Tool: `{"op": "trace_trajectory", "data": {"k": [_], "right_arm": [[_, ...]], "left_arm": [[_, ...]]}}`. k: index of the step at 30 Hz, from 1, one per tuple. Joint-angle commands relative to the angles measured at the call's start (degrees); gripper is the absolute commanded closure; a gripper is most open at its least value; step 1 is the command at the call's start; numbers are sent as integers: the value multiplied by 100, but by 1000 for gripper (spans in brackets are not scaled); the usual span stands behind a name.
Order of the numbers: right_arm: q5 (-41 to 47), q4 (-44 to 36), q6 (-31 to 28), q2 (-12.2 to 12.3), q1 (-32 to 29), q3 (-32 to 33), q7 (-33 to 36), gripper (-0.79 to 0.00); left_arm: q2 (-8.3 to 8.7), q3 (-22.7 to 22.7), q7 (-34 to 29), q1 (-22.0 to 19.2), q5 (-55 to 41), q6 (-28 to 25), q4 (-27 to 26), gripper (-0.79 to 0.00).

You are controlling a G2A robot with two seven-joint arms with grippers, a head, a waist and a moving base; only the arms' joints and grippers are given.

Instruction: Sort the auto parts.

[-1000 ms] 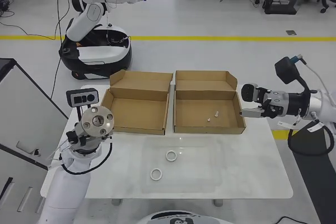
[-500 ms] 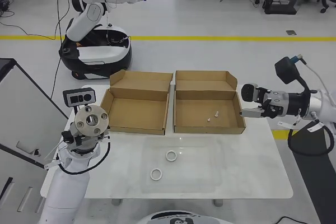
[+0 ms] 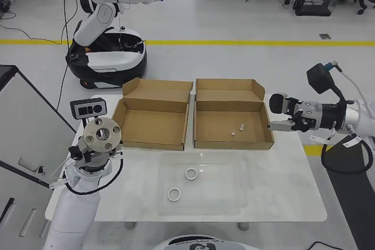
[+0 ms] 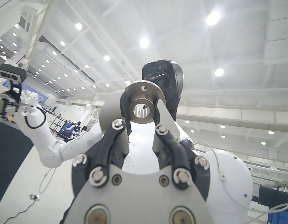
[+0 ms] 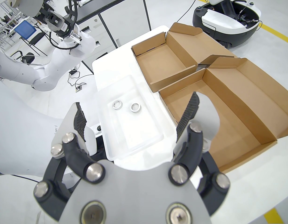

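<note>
The left gripper (image 4: pixel 141 112) is closed on a flanged metal hub (image 4: pixel 148 89), its pads clamped on the hub's short neck with the disc facing up. In the top view this part (image 3: pixel 102 135) is held up in the air over the left part of the table (image 3: pixel 281 187), just left of the near corner of the left cardboard box (image 3: pixel 151 125), not yet over it.

The right gripper (image 5: pixel 135 114) is spread wide and holds nothing. It hangs just beside the right wall of the right cardboard box (image 3: pixel 215 128).

As for progress, two small pale parts (image 3: pixel 237 130) lie in the right box, so some sorting looks done. The left box has nothing in it. Two metal rings, one farther (image 3: pixel 191 174) and one nearer (image 3: pixel 174 194), lie loose and apart in the clear tray (image 3: pixel 219 187) on the near half of the table.

My judgement is that the job is under way. The hub has to go into a box, probably the left one, and both rings have to be picked up and placed.
</note>
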Motion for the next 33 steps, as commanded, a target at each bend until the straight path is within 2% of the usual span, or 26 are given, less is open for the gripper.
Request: {"op": "trace_trajectory", "data": {"k": [1,6,14,19,24,33], "right_arm": [[0,0,0,0,0,0,0,-785],[0,0,0,0,0,0,0,-785],[0,0,0,0,0,0,0,-785],[0,0,0,0,0,0,0,-785],[0,0,0,0,0,0,0,-785],[0,0,0,0,0,0,0,-785]], "left_arm": [[0,0,0,0,0,0,0,0],[-10,90,473,-88,675,77,-58,0],[-28,407,1369,-640,2456,356,84,0],[5,325,1700,-962,3627,563,306,0],[16,247,2164,-1262,4148,733,512,0],[130,15,2016,-1885,5803,909,831,0]]}}
